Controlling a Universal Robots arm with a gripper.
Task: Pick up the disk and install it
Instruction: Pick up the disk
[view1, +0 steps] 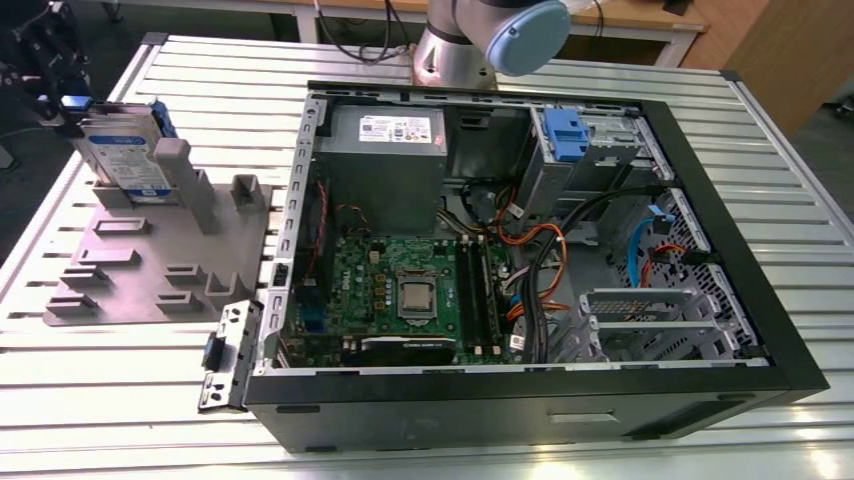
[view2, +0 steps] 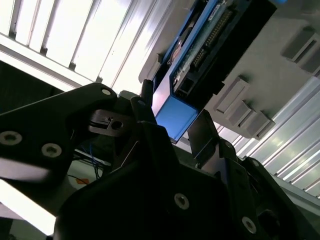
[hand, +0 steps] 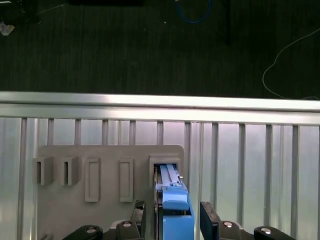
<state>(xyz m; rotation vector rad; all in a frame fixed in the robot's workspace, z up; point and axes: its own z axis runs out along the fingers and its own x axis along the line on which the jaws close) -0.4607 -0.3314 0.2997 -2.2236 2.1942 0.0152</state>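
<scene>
1. The flat silver-grey hard drive with a white-and-blue label and blue plastic side rails (view1: 123, 150) stands on edge in a slot of the grey moulded plate with upright pegs (view1: 147, 262). It is at the plate's far corner, towards the exterior view's left.
2. That plate lies flat on the ribbed aluminium worktop (view1: 790, 185), just beside the open black computer case (view1: 534, 405), on the case's side towards the exterior view's left.
3. In the first wrist view the black tool (hand: 173, 216) sits over the hard drive's blue-railed upper edge (hand: 172, 200). Its fingers (hand: 207, 218) are spread apart, one on each side of the drive, with a narrow gap showing on both sides.
4. The second wrist view shows the same straddle: the blue end of the drive (view2: 205, 50) lies between the two dark fingers (view2: 202, 132), which are not clamped on it.
5. Inside the case, a green circuit board (view1: 400, 290) lies on the floor, and a blue plastic clip (view1: 567, 135) sits in the metal bay at the far side.
6. The arm's silver base joint (view1: 467, 45) rises from the worktop behind the case.
</scene>
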